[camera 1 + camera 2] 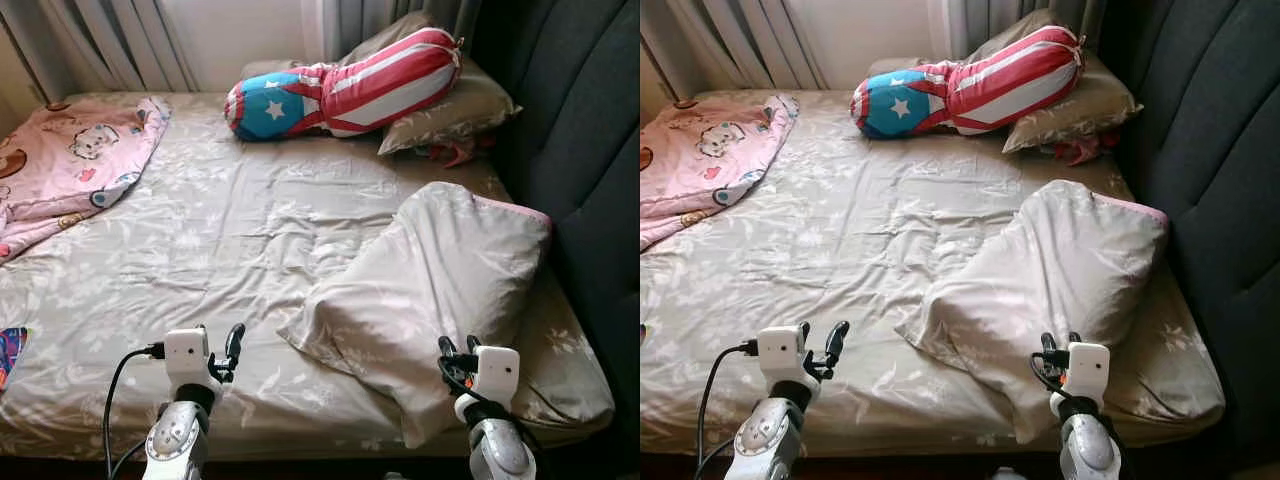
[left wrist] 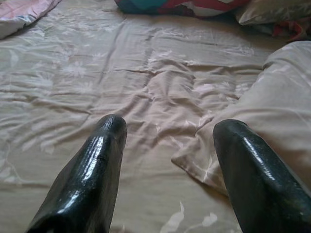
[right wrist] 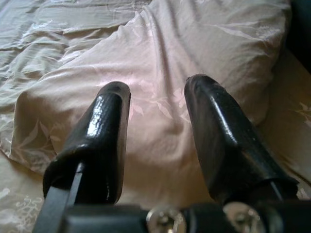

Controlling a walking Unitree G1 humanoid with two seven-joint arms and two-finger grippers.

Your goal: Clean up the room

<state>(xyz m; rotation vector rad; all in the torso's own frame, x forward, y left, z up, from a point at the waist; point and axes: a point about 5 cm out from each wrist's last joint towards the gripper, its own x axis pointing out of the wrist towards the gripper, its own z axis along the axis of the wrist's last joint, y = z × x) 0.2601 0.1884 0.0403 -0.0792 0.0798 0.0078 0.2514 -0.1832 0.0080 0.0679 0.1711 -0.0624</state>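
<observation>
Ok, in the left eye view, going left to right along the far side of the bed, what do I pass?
Pink cartoon blanket → star-and-stripes bolster → beige pillow under the bolster's right end → dark headboard.

Bed: beige leaf-print sheet, wrinkled. On it: large beige pillow near the right edge beside the dark headboard; second beige pillow at the far corner, a stars-and-stripes bolster leaning on it; pink cartoon-print blanket far left.
</observation>
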